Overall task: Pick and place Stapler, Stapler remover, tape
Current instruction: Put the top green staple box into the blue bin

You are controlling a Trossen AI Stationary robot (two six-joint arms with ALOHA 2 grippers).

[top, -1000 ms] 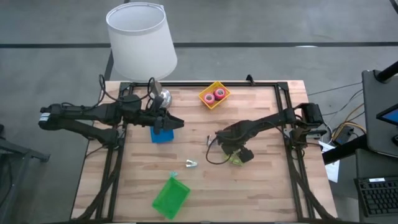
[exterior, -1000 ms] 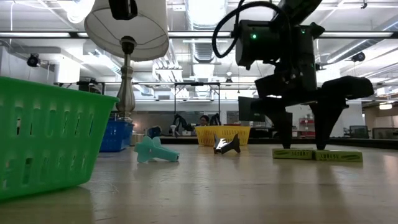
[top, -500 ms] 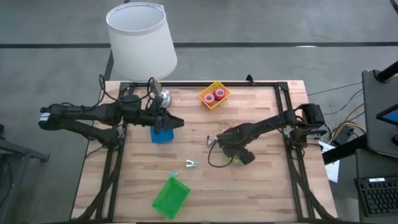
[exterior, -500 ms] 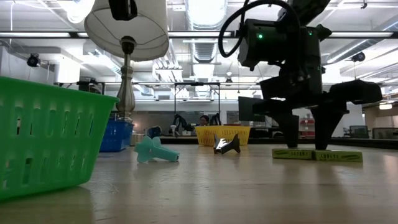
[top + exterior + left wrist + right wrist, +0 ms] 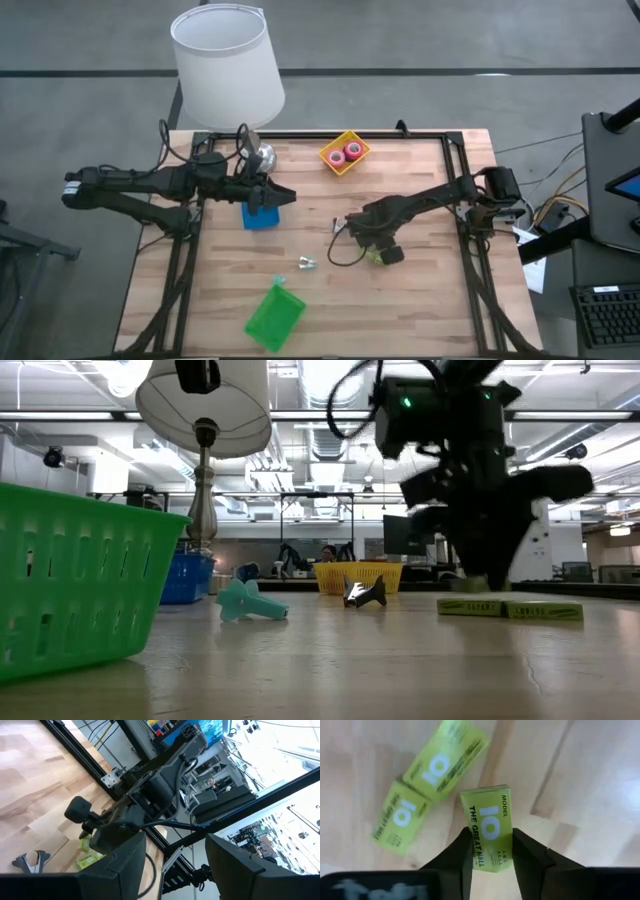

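The right gripper [image 5: 490, 862] is clamped on a small lime-green cardboard box [image 5: 487, 832] printed "MODEL 10", lifted just above the pale wooden table [image 5: 430, 300]. It looks light and stiff but crushable; the fingers pinch its long sides near one end, which seems a sound hold. Two matching boxes [image 5: 420, 795] lie below, touching each other. The pink and red tape rolls [image 5: 344, 153] sit in a yellow basket [image 5: 330, 160] at the far edge. The left gripper [image 5: 283, 198] hangs over a blue bin [image 5: 259, 218], fingers apart, holding nothing.
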